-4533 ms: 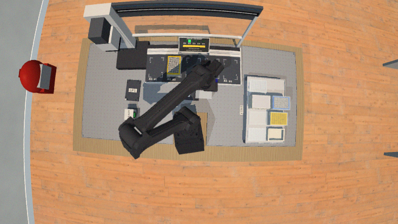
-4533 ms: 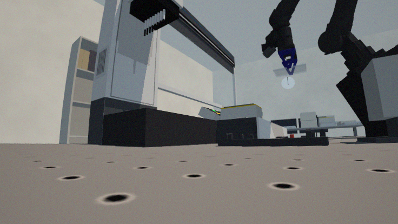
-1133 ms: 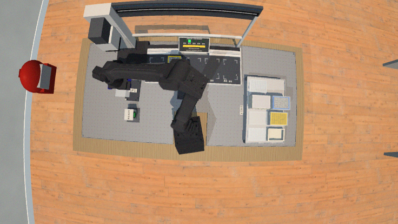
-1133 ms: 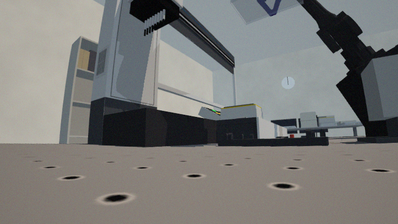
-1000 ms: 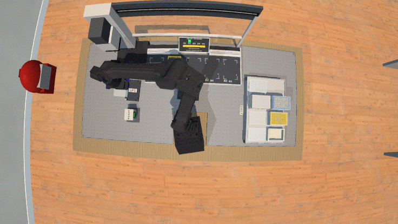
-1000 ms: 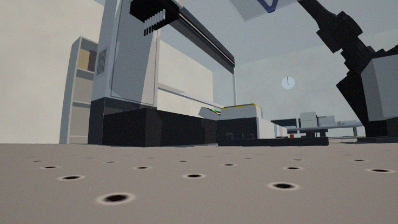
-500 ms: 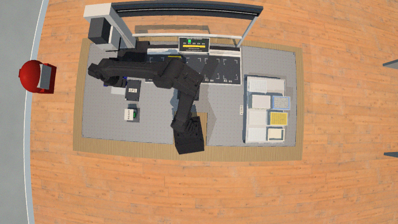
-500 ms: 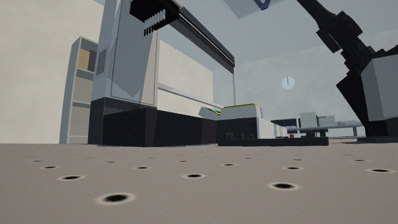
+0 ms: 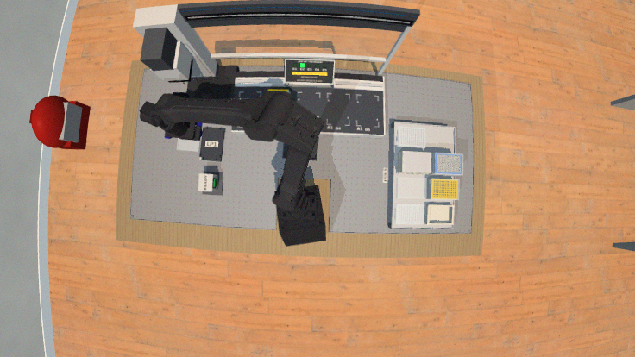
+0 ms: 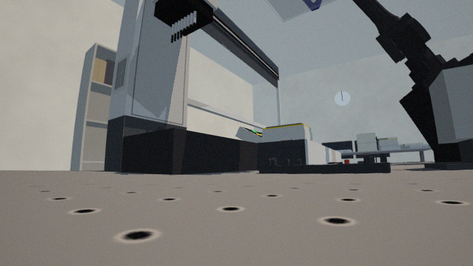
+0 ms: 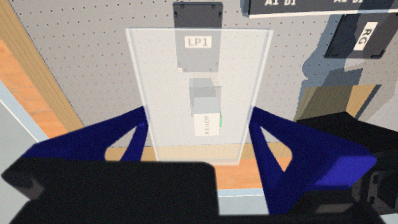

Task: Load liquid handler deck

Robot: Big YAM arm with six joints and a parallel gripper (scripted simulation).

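My gripper [image 11: 198, 111] has blue fingers and is shut on a clear, flat lid [image 11: 197, 95], gripped by its long sides and held level above the table. Through the lid I see the dark lid park LP1 [image 11: 197, 42] and the READY key below. In the overhead view the lid [image 9: 188, 144] hangs just left of LP1 [image 9: 211, 140], under the arm's wrist [image 9: 171, 133]. In the low view only the lid's corner [image 10: 290, 8] shows at the top edge. A yellow-edged rack [image 10: 286, 132] stands on the deck [image 9: 311, 110]; the arm hides most of it from above.
The SHELF [image 9: 424, 175] at the right holds several covered items, a blue-framed rack [image 9: 448, 163], a yellow rack [image 9: 443, 188] and a cream item [image 9: 439, 214]. The regrip nest RG [image 11: 357, 35] lies right of LP1. The READY key [image 9: 209, 182] sits in front of LP1.
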